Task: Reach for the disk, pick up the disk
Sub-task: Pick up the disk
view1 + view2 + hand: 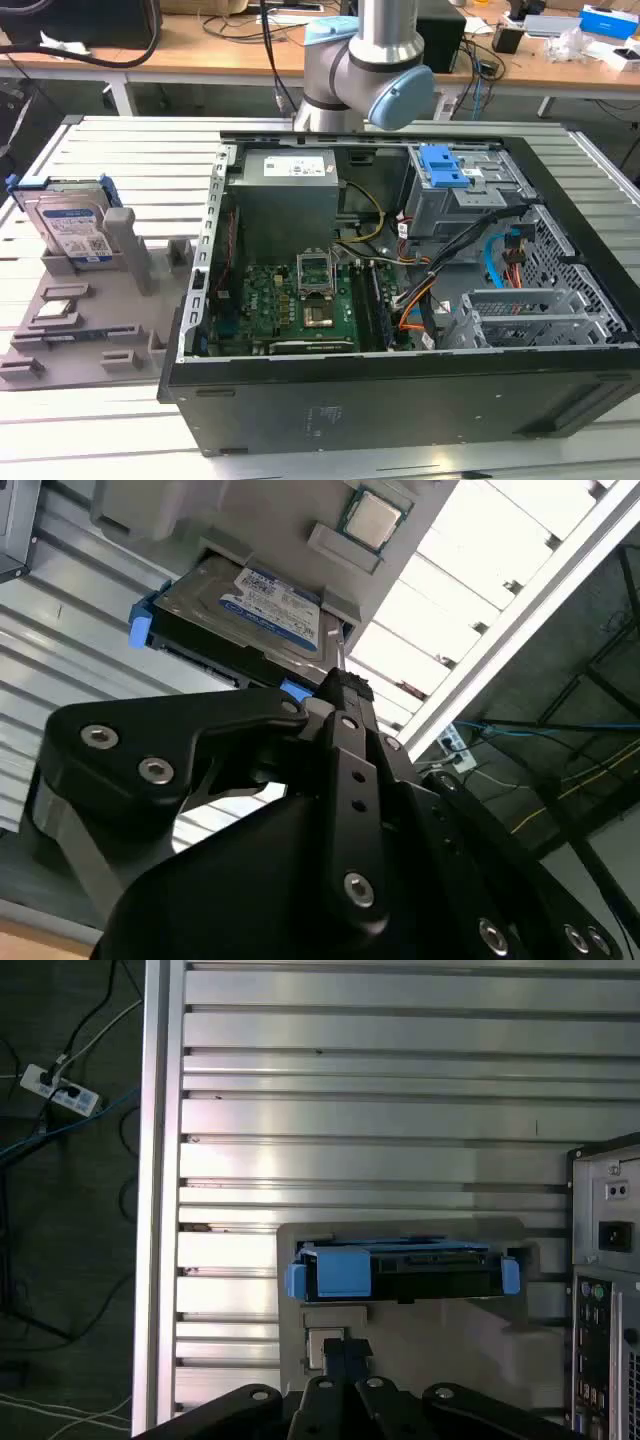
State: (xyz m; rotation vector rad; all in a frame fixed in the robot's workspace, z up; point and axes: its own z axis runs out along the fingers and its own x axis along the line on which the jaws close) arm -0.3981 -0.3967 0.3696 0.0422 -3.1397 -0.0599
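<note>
Ribbed aluminium table (140, 160), reach unfinished.
The disk (72, 222), a flat silver hard drive in a blue bracket, is stood on edge in a grey plastic holder (100, 300). The black gripper (345, 1352) is held well apart, jaws together; the grey arm (365, 60) is raised behind the open black computer case (400, 400). Jaws should probably be opened and squared to its thin sides.
</note>
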